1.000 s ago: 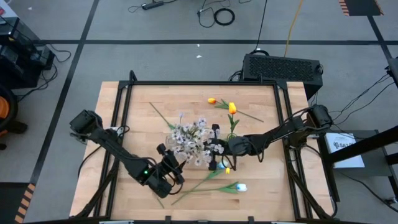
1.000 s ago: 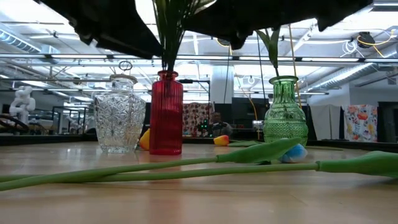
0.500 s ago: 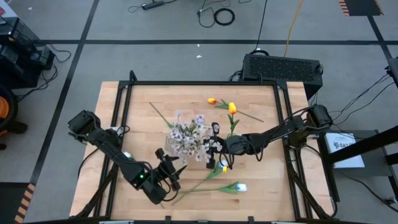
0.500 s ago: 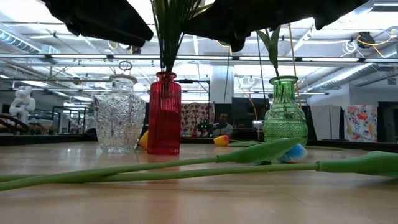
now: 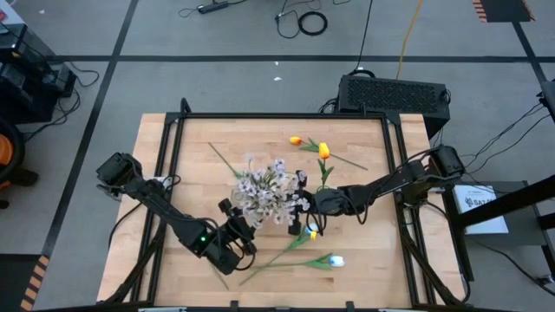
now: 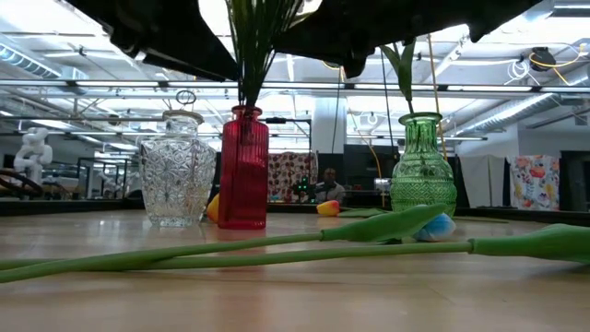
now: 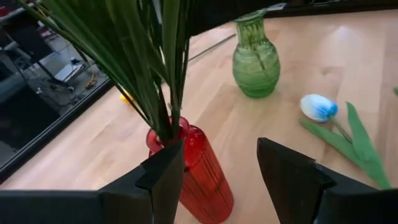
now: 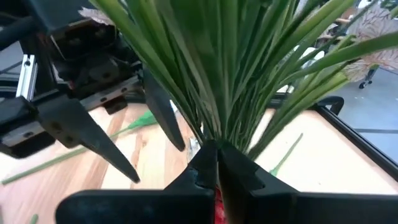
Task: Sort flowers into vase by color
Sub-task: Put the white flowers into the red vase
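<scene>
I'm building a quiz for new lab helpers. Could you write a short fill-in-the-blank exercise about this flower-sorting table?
1. The bunch of green stems stands in the ___ vase.
2. The clear glass vase holds ___ flowers.
3. On the table, near its front edge, lies a tulip with a pale ___ head.
4. The right pincer is ___ on the stems.

Missing words: red; no; blue; shut

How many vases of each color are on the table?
Clear glass vase: 1
Red vase: 1
Green vase: 1
Total: 3 vases
</scene>
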